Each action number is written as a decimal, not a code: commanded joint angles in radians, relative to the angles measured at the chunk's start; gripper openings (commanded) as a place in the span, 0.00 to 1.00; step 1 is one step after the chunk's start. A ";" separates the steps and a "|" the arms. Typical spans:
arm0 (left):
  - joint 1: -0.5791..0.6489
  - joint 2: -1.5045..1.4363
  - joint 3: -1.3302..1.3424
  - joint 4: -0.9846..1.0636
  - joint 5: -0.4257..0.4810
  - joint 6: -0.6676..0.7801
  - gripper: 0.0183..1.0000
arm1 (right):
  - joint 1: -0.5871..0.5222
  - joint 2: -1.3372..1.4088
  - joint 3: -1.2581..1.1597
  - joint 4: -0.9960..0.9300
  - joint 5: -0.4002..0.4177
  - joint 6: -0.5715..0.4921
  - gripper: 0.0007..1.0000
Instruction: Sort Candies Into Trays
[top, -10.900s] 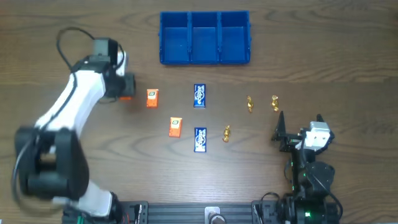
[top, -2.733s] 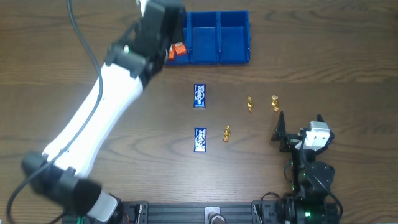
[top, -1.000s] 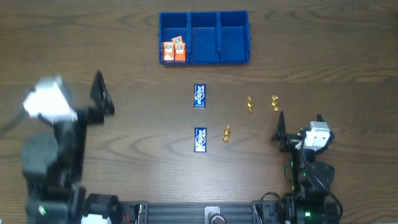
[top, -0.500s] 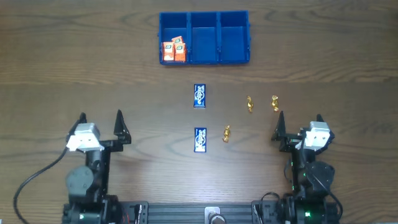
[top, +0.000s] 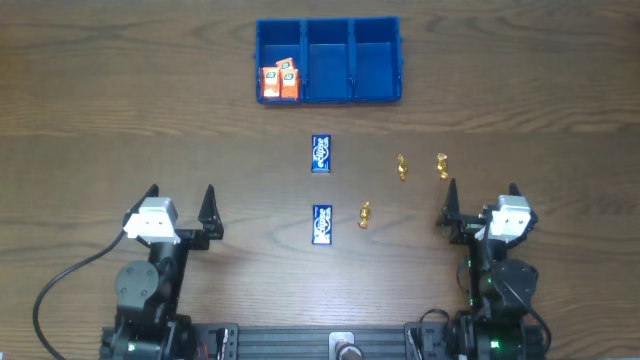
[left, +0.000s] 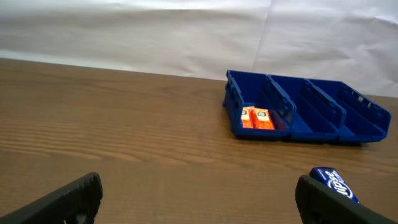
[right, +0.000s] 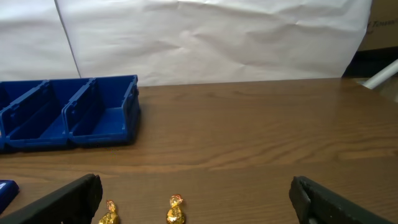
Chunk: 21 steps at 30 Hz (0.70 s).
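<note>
The left gripper (top: 180, 192) and right gripper (top: 482, 186) — both empty, fingers spread — sit near the bench (top: 100, 120) front edge. The tray (top: 329, 98) stands at the far edge (orange candies (top: 279, 82) in its left compartment); blue candies (top: 320, 154) and gold candies (top: 402, 166) lie mid-bench.

Running off edge in right wrist view: blue tray (right: 68, 118), blue bar (right: 3, 190), gold candy (right: 176, 213), second gold candy (right: 109, 215). Hiding partly behind finger (left: 323, 199) of left claw (left: 199, 183) in left wrist view: blue bar (left: 333, 182). Sitting half behind tray wall there: orange packs (left: 257, 118). Staying too small to read in top view: print on packs.
</note>
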<state>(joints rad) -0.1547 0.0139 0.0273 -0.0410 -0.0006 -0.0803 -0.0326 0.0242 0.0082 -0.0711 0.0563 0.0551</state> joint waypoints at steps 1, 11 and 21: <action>-0.005 -0.010 -0.023 -0.037 -0.009 0.006 1.00 | -0.002 -0.005 0.000 -0.009 0.002 -0.011 1.00; -0.005 -0.010 -0.023 -0.037 -0.009 0.006 1.00 | -0.002 -0.005 0.000 -0.009 0.002 -0.011 1.00; -0.005 -0.010 -0.023 -0.037 -0.009 0.006 1.00 | -0.002 -0.006 0.000 0.045 -0.003 -0.003 1.00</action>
<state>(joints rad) -0.1547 0.0139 0.0277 -0.0414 -0.0006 -0.0803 -0.0326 0.0242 0.0071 -0.0563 0.0563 0.0551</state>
